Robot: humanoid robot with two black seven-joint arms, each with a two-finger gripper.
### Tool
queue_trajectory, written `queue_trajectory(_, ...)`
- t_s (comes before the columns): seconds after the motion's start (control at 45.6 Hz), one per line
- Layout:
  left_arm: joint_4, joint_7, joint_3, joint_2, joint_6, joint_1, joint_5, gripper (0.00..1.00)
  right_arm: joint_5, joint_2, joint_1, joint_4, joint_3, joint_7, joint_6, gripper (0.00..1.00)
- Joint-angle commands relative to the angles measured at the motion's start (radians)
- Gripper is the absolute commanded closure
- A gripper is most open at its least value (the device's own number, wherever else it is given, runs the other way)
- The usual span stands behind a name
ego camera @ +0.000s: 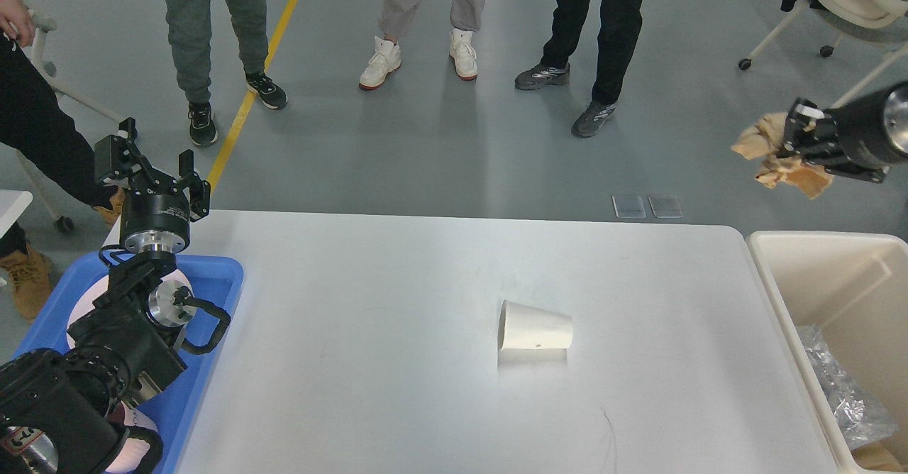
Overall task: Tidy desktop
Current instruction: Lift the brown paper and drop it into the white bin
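The white desktop (369, 318) fills the middle of the head view. A white paper cup (534, 326) lies on its side on it, right of centre. My right gripper (786, 146) is shut on a crumpled brown paper wad (770, 153) and holds it in the air beyond the table's far right corner, above the far end of the cream-white bin (773, 268). My left gripper (150, 165) is open and empty, raised over the far end of the blue tray (223, 275) at the left.
The blue tray holds white plates under my left arm. The bin at the right holds crumpled clear plastic (840, 389) and brown scraps. Several people stand on the grey floor beyond the table. A wheeled chair (851, 6) stands at the far right.
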Motion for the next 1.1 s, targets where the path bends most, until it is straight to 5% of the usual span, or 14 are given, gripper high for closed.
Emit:
queue_trajectory(0.0,0.000,0.000,0.000,0.000,0.000,0.000,0.000,0.04,0.003,-0.028,-0.173,-0.109,0.007,0.000,-0.131,1.00)
queue_trajectory(0.417,0.000,0.000,0.000,0.000,0.000,0.000,0.000,0.04,0.012,-0.012,-0.567,-0.298,0.018,0.002,-0.378,0.98)
queue_trajectory(0.548,0.000,0.000,0.000,0.000,0.000,0.000,0.000,0.04,0.012,0.020,-0.627,-0.320,0.018,0.003,-0.407,0.24)
queue_trajectory(0.614,0.000,-0.001,0.000,0.000,0.000,0.000,0.000,0.04,0.012,0.040,-0.644,-0.332,0.018,0.005,-0.420,0.03)
queue_trajectory(1.074,0.000,0.000,0.000,0.000,0.000,0.000,0.000,0.04,0.012,0.087,-0.704,-0.324,0.017,0.005,-0.414,0.00)
